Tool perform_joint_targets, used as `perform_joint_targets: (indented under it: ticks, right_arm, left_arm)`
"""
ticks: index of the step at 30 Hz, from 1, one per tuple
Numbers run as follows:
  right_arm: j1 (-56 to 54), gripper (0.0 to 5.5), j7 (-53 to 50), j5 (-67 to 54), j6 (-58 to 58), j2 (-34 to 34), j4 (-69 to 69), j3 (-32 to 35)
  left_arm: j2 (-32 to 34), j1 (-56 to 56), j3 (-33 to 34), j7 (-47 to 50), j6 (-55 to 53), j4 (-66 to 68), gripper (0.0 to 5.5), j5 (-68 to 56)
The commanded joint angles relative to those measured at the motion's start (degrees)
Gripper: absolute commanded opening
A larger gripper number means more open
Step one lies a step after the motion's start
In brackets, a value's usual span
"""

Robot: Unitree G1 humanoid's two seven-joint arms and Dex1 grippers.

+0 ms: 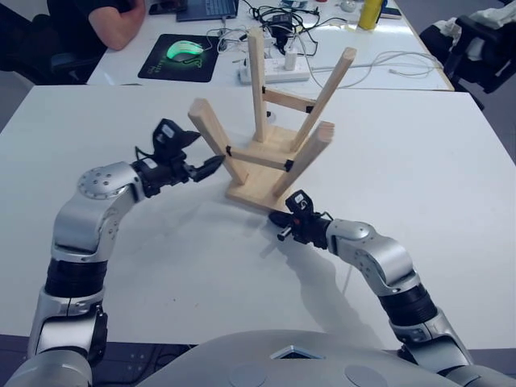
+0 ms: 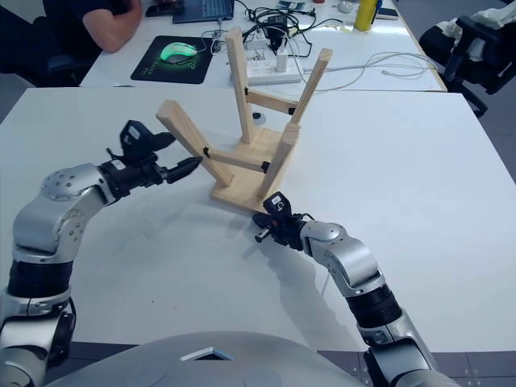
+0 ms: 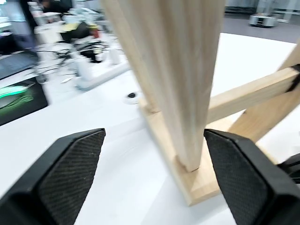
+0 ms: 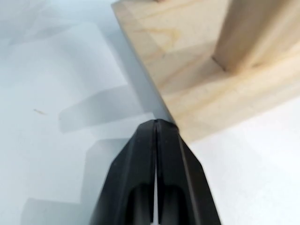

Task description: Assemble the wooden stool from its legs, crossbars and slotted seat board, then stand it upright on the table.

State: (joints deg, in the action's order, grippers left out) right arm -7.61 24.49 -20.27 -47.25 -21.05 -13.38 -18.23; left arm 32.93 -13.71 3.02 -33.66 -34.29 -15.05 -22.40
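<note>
The wooden stool lies upside down at the table's middle, seat board (image 1: 251, 192) down and legs (image 1: 256, 74) pointing up and away, joined by crossbars (image 1: 260, 159). My left gripper (image 1: 201, 151) is open beside the near-left leg (image 1: 211, 131). In the left wrist view that leg (image 3: 173, 70) stands between the two black pads (image 3: 70, 173) without touching either. My right gripper (image 1: 280, 218) is shut on nothing, its tip (image 4: 156, 123) at the near edge of the seat board (image 4: 187, 79). Whether it touches the wood is unclear.
The white table (image 1: 419, 177) has open room on all sides of the stool. A second desk behind holds a power strip (image 1: 278, 72), cables, a black mouse pad (image 1: 179, 58) with a green-lit mouse, a laptop and a yellow bottle (image 1: 370, 14).
</note>
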Motion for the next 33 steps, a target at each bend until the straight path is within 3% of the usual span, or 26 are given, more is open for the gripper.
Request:
perform_joint_targets:
  ticks: [1,9,17,22,25,28,33]
  right_arm:
    - [-0.8,0.01,-1.6,2.1,0.7,0.4,2.5,2.5]
    - [-1.1,0.01,-3.5,3.7,1.2,1.7,3.1,6.0]
    - [-2.7,0.01,-1.8,3.7,0.7,2.0,3.1,7.5]
    - [1.8,0.01,-1.5,-2.0,-4.6,2.4,-8.4,11.7]
    - [6.0,0.01,-3.6,-7.6,-9.6,3.6,-19.0,18.3]
    - [8.8,0.00,-7.1,-11.8,-8.5,7.6,-25.4,25.6]
    - [13.2,0.00,-11.4,-6.0,-4.0,6.3,-28.0,24.5]
  left_arm:
    - [-1.8,3.4,1.7,0.9,0.0,-3.6,3.90,-1.7]
    - [-1.2,6.0,2.1,0.4,-1.4,-5.2,3.90,-2.2]
    - [-10.3,6.1,-0.3,15.5,2.4,-5.8,3.90,6.5]
    - [-14.6,6.8,-2.7,25.0,0.2,-9.5,3.90,13.3]
    - [-17.6,6.6,0.1,29.8,-2.7,-13.5,3.90,14.1]
    - [-21.5,8.4,3.1,34.3,-5.1,-17.3,3.50,13.6]
    - [-21.7,10.7,0.7,34.4,-8.3,-21.3,2.71,14.6]
